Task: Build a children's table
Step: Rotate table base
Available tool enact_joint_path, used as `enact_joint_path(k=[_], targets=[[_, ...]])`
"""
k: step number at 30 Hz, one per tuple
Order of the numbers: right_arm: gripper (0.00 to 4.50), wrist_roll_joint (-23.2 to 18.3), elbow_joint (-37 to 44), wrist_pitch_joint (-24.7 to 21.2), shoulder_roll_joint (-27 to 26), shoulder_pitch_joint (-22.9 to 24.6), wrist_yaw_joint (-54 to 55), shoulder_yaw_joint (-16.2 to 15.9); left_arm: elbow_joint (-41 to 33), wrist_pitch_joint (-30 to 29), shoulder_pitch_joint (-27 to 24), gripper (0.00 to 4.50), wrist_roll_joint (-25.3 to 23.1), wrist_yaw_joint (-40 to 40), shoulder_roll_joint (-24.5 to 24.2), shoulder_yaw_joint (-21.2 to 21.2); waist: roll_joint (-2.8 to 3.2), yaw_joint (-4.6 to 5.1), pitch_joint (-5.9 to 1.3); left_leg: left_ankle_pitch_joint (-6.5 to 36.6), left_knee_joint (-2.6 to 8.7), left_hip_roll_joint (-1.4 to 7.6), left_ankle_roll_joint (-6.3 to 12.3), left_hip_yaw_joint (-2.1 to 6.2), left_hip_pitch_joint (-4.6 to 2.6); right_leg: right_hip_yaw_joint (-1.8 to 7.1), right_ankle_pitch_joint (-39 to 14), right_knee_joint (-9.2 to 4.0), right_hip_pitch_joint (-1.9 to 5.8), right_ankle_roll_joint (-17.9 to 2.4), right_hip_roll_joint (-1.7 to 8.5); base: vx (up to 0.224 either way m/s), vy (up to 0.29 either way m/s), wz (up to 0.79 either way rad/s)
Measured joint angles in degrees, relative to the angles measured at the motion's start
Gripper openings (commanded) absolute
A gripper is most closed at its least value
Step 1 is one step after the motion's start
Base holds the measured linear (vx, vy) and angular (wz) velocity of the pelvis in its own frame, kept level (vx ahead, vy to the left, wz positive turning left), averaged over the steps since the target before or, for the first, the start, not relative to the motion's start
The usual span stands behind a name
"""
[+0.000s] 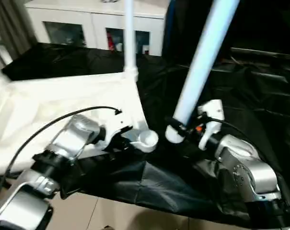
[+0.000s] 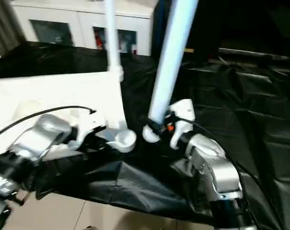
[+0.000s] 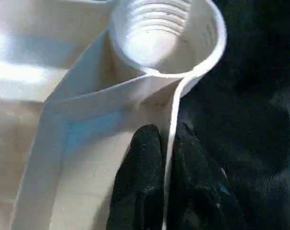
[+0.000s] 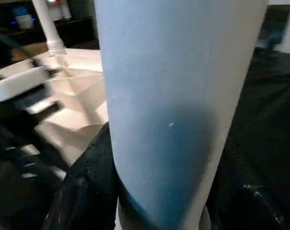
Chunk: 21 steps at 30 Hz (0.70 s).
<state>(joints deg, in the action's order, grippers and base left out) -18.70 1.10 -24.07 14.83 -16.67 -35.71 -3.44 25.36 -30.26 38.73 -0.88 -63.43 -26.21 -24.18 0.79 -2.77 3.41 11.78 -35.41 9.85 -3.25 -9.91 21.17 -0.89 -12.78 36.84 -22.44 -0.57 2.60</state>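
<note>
Table top (image 1: 63, 103) cut off left, held leg (image 1: 202, 57) cropped above

Long white plastic tube leg (image 1: 197, 67) in my right claw (image 1: 183, 128): upper end cut off by frame top. Upright white leg (image 1: 129, 38): top likewise cut. Square white tabletop (image 1: 49, 105): far left corner out of frame.

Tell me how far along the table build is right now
One leg already stands upright in a far corner of the upside-down table top. The right gripper holds a second leg, tilted, its lower end beside the empty near corner socket, not in it. The left gripper pinches the top's rim by that socket. Seating this leg is next; the other corners can't be judged.
</note>
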Motion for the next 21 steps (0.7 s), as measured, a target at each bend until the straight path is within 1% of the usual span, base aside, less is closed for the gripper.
enact_joint_path(k=[3, 5, 9, 12, 14, 16, 17, 18, 21], targets=[[1.9, -0.3, -0.2, -0.8, 0.3, -1.4, -1.8, -1.6, 0.4, -0.1, 0.3, 0.03, -0.1, 0.6, 0.5, 0.0, 0.17, 0.64, 0.09, 0.0, 0.01, 0.06, -0.01, 0.01, -0.02, 0.0, 0.0, 0.03, -0.01, 0.0, -0.08, 0.0, 0.0, 0.0], [1.9, -0.3, -1.2, -0.8, -0.2, -2.8, -2.3, -2.1, 1.3, 0.2, 0.5, 0.0, -0.3, 1.4, 1.2, 0.3, 0.28, 0.73, 0.09, 0.0, 0.01, 0.08, -0.01, 0.03, -0.05, 0.0, 0.0, 0.04, 0.01, 0.0, -0.11, 0.0, 0.0, 0.0], [1.9, 0.2, -4.6, -0.1, -3.1, -7.3, -2.2, -3.6, 4.4, 2.1, 1.9, 0.0, -1.1, 5.2, 5.0, 0.9, 0.42, 0.48, 0.17, 0.0, 0.01, 0.06, -0.03, 0.02, -0.03, -0.01, 0.1, 0.03, 0.02, -0.1, -0.08, 0.0, 0.0, 0.0], [1.9, 0.3, -6.0, 0.5, -4.1, -8.9, -2.0, -3.8, 4.9, 5.6, 1.6, 0.0, -1.1, 6.5, 5.8, 0.9, 0.38, 0.19, 0.18, 0.0, 0.01, 0.06, -0.01, 0.02, 0.04, -0.01, 0.1, -0.06, 0.0, -0.1, -0.07, 0.0, 0.0, 0.0], [1.9, 0.4, -6.8, 0.6, -4.4, -9.1, -1.9, -3.8, 4.7, 6.7, 0.9, 0.58, -0.5, 6.6, 5.8, 1.6, 0.38, -0.03, 0.19, 0.0, 0.01, 0.06, 0.02, 0.02, 0.16, -0.02, 0.1, -0.12, -0.08, -0.1, -0.08, 0.0, 0.0, 0.0], [1.9, 0.4, -7.3, 0.7, -4.5, -9.3, -1.9, -3.8, 3.9, 6.8, 0.2, 0.57, 0.6, 6.6, 5.6, 3.1, 0.38, -0.17, 0.19, -0.1, 0.01, 0.06, 0.12, 0.02, 0.37, -0.03, 0.1, -0.12, -0.3, -0.1, -0.08, 0.0, 0.0, 0.0], [1.9, 0.4, -8.1, 0.8, -4.6, -9.7, -1.9, -3.8, 3.3, 6.8, 0.1, 0.67, 0.8, 6.4, 5.2, 3.3, 0.31, -0.16, 0.19, -0.1, 0.01, 0.06, 0.17, 0.01, 0.42, -0.03, 0.1, -0.1, -0.36, -0.1, -0.08, 0.0, 0.0, 0.0], [1.9, 0.4, -8.7, 0.9, -4.6, -10.0, -2.0, -3.8, 2.6, 6.8, -0.2, 0.67, 1.1, 6.4, 5.0, 3.6, 0.26, -0.23, 0.19, -0.2, 0.0, 0.07, 0.34, 0.01, 0.47, -0.05, 0.1, -0.08, -0.42, -0.1, -0.08, 0.0, 0.0, 0.0], [1.9, 0.4, -9.6, 1.8, -5.1, -10.4, -2.3, -3.8, 0.9, 6.3, -1.9, 0.74, 1.8, 6.8, 4.8, 5.4, 0.23, -0.19, 0.19, -0.2, 0.01, 0.09, 0.4, 0.01, 0.49, -0.07, 0.1, -0.07, -0.45, -0.1, -0.08, 0.0, 0.0, 0.0]])
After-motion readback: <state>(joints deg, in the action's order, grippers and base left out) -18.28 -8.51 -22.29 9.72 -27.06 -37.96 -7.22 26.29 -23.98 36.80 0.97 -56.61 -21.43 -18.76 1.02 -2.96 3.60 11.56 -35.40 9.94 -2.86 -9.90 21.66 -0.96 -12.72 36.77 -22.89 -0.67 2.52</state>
